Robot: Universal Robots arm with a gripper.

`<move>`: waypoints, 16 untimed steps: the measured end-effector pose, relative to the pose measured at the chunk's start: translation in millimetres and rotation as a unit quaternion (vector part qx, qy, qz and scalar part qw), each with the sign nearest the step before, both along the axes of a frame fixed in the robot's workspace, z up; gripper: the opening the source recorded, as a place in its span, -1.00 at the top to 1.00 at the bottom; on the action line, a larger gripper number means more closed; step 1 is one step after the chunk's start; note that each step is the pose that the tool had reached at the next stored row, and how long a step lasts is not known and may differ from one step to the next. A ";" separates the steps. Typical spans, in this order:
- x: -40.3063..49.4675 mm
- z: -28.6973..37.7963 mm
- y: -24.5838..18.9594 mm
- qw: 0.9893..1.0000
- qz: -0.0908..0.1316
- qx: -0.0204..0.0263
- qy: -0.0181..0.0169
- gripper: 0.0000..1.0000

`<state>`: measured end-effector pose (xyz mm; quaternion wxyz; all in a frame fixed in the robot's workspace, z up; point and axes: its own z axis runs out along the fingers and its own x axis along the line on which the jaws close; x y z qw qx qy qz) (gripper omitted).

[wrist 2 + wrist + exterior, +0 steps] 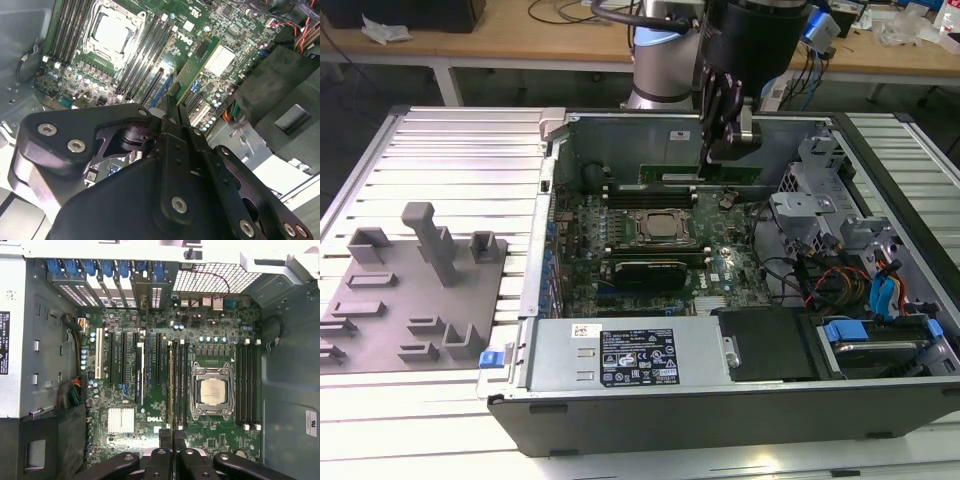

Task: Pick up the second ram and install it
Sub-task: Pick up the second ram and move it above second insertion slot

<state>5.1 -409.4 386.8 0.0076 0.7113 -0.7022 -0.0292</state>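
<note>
Over motherboard [235, 31] | end effector [173, 102] pinching second ram [201, 64] | CPU socket [114, 31] nearby

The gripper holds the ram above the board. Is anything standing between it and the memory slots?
Nothing visible does. The gripper is shut on the second ram, which hangs edge-on over the black slots beside the CPU socket; no cable or card crosses the gap between them.

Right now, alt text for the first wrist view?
The gripper holds the second ram edge-on over the motherboard of an open PC case, its long edge parallel to the black memory slots next to the CPU socket. It does not sit in a slot.
</note>
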 end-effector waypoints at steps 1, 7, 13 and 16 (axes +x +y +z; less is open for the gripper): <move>0.0 -0.3 0.0 1.000 0.000 0.000 0.000 0.73; 0.0 -2.5 0.0 1.000 0.000 0.000 0.000 0.73; 0.0 -7.2 0.0 1.000 0.000 0.000 0.000 0.73; 0.2 -11.8 2.3 1.000 0.000 0.005 0.000 0.73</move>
